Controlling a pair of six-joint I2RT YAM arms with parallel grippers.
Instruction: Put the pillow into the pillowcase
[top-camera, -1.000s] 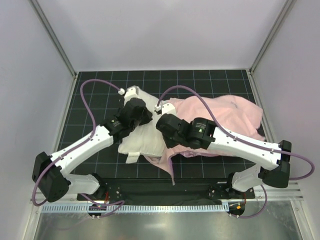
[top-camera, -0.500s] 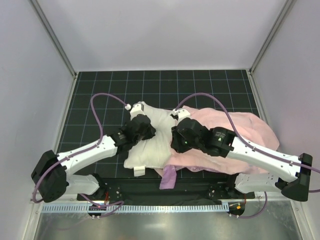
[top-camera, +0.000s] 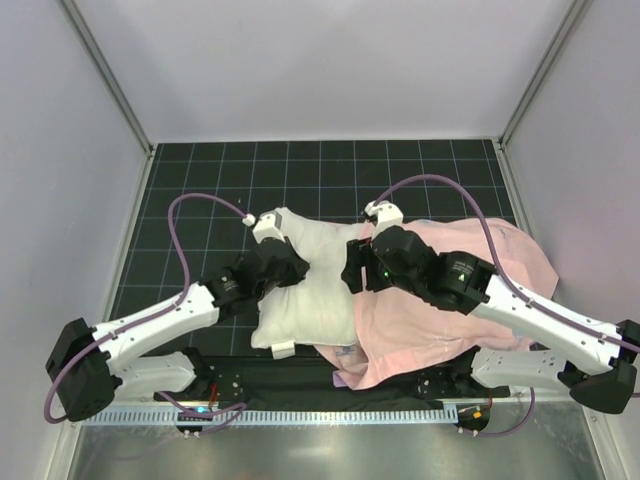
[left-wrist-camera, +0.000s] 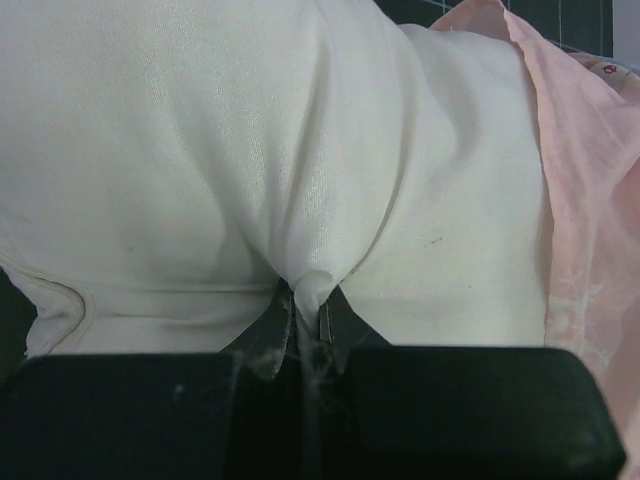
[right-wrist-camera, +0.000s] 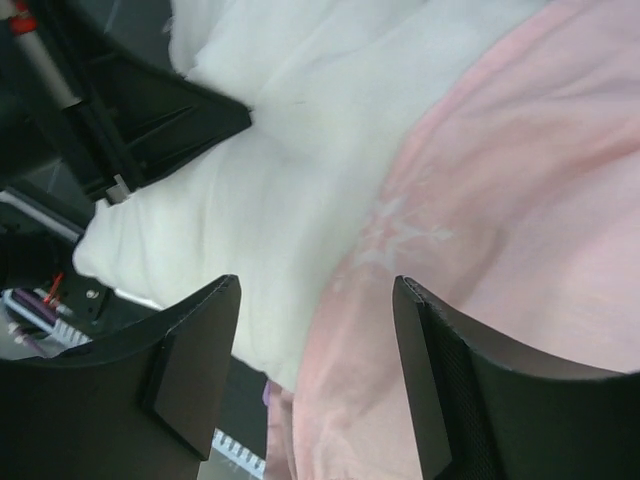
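Right claw (right-wrist-camera: 315, 300) newly open over pillowcase (right-wrist-camera: 540, 190)

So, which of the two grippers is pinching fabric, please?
The left gripper, shut on a fold of the white pillow; the right gripper stands open above the pink pillowcase.

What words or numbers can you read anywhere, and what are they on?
No text can be read anywhere.
The tag on the pillow is too small to show any writing.
The pillowcase shows only faint pale marks, no letters.
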